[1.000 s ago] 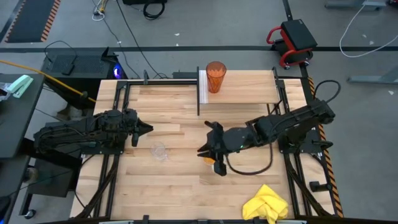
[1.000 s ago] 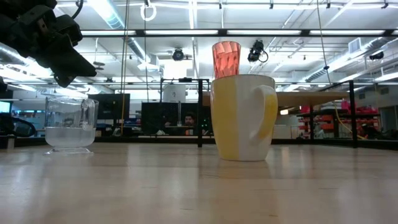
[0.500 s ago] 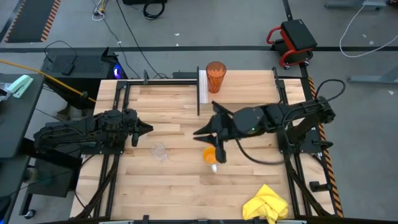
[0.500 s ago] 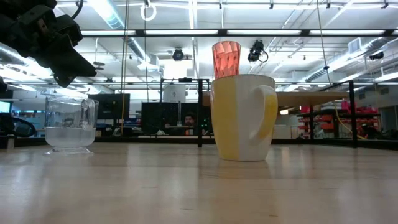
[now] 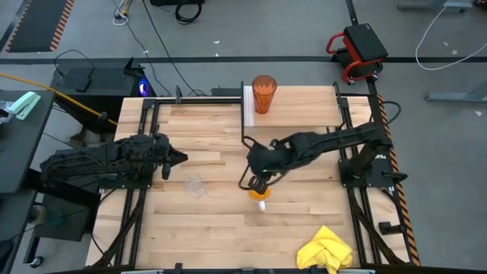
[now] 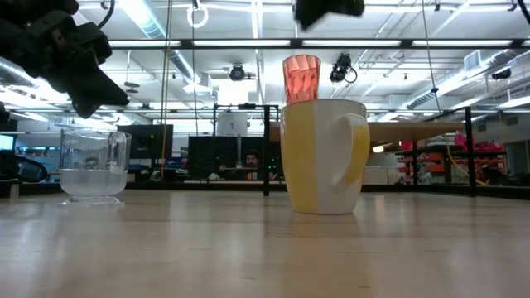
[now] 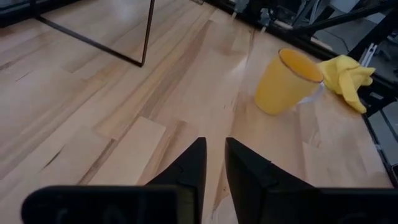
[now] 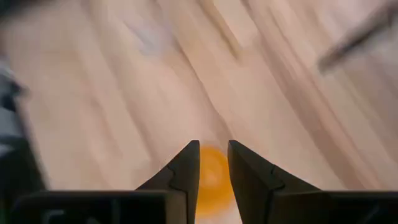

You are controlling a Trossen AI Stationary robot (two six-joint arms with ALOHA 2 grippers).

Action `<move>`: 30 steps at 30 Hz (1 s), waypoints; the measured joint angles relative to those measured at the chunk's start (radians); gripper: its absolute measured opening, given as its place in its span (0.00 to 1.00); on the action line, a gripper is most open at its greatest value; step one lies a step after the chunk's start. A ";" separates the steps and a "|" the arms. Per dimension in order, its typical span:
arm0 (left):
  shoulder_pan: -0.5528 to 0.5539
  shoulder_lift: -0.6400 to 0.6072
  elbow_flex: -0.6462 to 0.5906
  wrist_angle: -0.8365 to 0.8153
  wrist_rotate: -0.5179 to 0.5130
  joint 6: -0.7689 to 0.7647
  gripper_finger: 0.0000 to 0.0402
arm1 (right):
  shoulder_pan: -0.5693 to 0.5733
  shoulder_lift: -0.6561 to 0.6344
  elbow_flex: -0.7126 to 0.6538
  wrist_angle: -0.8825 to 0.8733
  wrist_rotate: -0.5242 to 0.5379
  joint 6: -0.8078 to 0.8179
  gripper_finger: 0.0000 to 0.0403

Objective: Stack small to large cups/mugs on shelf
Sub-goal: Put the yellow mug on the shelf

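The yellow and white mug (image 5: 259, 191) with a pale handle stands upright on its base on the tabletop, near the middle. It also shows in the low view (image 6: 323, 157) and the left wrist view (image 7: 286, 82). My right gripper (image 5: 255, 173) hovers well above the mug, pointing down, its fingers only a narrow slit apart (image 8: 213, 163). It touches nothing. The dark-orange tumbler (image 5: 263, 93) stands on the shelf (image 5: 304, 106) near its white end panel. The small clear glass (image 5: 196, 184) stands on the table in front of my left gripper (image 5: 181, 157). That gripper is part open and waits at the left.
A crumpled yellow cloth (image 5: 327, 250) lies at the table's near right corner. The shelf's black legs (image 7: 148, 34) stand on the far half of the table. Bare planks lie between the glass and the mug (image 5: 224, 190) and along the near edge.
My right gripper has come down and swung toward the far edge. It has then tipped to point down and come back over the mug, so it now shows at the top of the low view. The mug, glass and tumbler have not moved.
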 joint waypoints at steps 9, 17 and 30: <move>0.000 0.073 0.000 0.000 0.000 0.000 0.16 | -0.003 0.124 -0.001 -0.112 -0.089 0.055 0.23; 0.000 0.122 0.000 0.006 0.000 0.000 0.16 | -0.002 0.176 -0.001 -0.154 -0.095 0.045 0.23; 0.000 0.124 0.000 0.011 0.000 0.000 0.16 | -0.002 0.175 -0.116 -0.078 -0.087 0.013 0.20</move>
